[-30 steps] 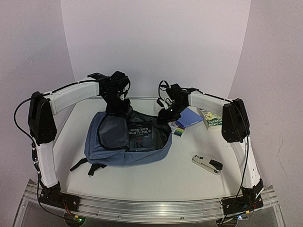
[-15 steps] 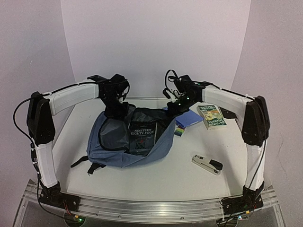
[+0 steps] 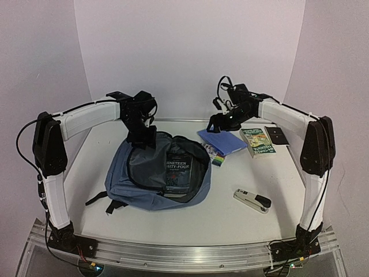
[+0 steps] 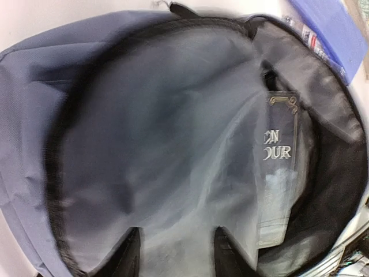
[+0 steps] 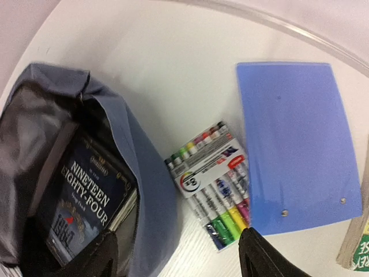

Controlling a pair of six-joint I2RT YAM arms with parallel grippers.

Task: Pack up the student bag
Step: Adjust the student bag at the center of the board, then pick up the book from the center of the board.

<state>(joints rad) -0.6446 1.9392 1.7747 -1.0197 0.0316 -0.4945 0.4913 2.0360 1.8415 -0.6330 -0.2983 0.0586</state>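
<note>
The right gripper [image 5: 179,236] has drawn back off the student bag [image 3: 124,167], which has slumped open. The left gripper [image 4: 176,242], fingers parted and empty, hangs over the bag's grey lining. The right gripper, spread wide and empty, hangs above the marker pack [image 5: 210,184], with the bag just to its left.

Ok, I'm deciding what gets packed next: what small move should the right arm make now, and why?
Probably lower the right gripper onto the marker pack. Its jaws are open and face the pack, which lies on the table right beside the open bag. A book is already inside.
</note>
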